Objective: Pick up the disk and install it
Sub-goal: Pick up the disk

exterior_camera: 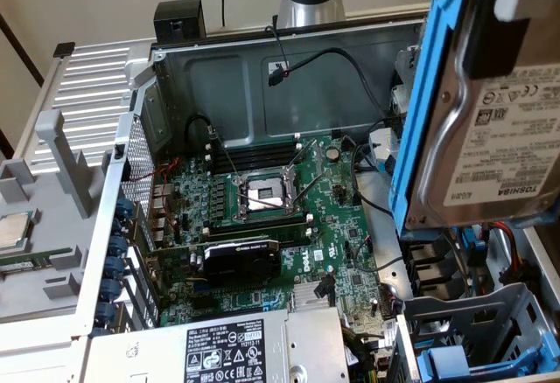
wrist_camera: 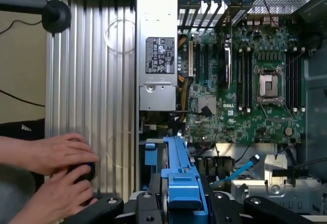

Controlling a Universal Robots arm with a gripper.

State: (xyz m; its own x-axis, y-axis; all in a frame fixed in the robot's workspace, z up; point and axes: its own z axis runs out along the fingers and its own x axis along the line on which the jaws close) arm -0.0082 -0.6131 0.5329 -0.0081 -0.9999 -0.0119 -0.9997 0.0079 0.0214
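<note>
Nearest, at the exterior view's right, the disk [exterior_camera: 494, 112] hangs tilted over the open computer case [exterior_camera: 254, 68], its blue rails pinched by the hand [wrist_camera: 184, 206]. Beyond lie the power-supply box [exterior_camera: 254, 348], then the motherboard [exterior_camera: 262, 252].

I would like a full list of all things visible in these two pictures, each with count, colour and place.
disk: one, silver-grey with blue rails, held up over the case, exterior view's right
case: one, grey, open
motherboard: one, green, inside the case
graphics card: one, black, on the motherboard
power supply: one, grey, beside the motherboard
chip: one, silver, outside the case, exterior view's left
hands: two, beside the case
end effector: one, black, shut on the disk
</note>
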